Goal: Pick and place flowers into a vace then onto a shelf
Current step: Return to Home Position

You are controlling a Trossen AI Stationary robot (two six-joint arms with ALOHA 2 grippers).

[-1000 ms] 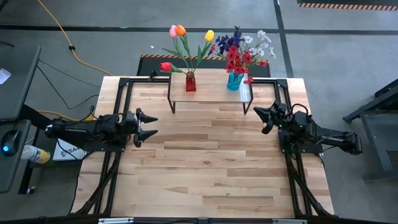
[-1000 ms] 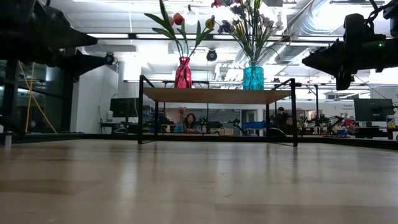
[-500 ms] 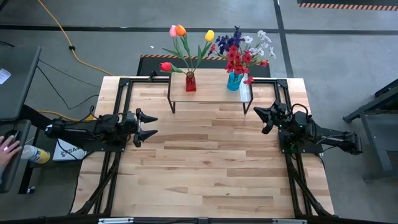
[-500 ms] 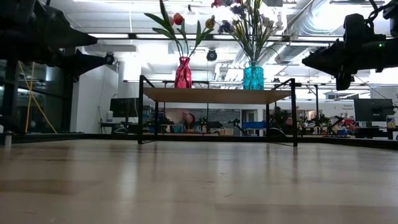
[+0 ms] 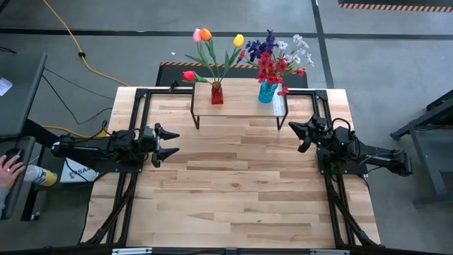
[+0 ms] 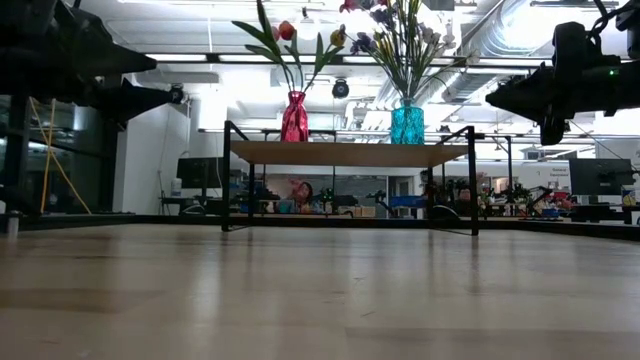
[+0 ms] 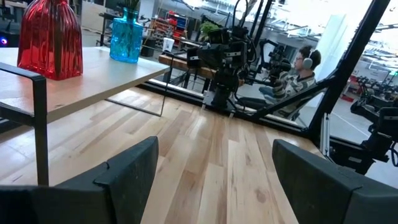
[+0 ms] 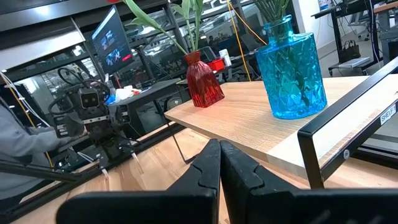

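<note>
A red vase [image 5: 216, 93] with red, pink, orange and yellow tulips [image 5: 205, 35] and a blue vase [image 5: 266, 91] with purple, white and red sprays [image 5: 276, 57] stand on their bases on the low shelf [image 5: 241, 103] at the table's far side. Both vases also show in the low view, red vase [image 6: 294, 117] and blue vase [image 6: 407, 122]. My left gripper [image 5: 170, 142] hovers open over the table's left part. My right gripper [image 5: 297, 132] hovers shut over the right part, near the shelf's right leg. In the right wrist view its fingers [image 8: 219, 165] meet.
The plank tabletop [image 5: 233, 184] spreads between the two arms. Black frame rails [image 5: 131, 120] run along the table's left and right sides. A person's hand [image 5: 8, 168] rests at a desk beyond the left edge. Another person [image 7: 297, 65] sits behind the table.
</note>
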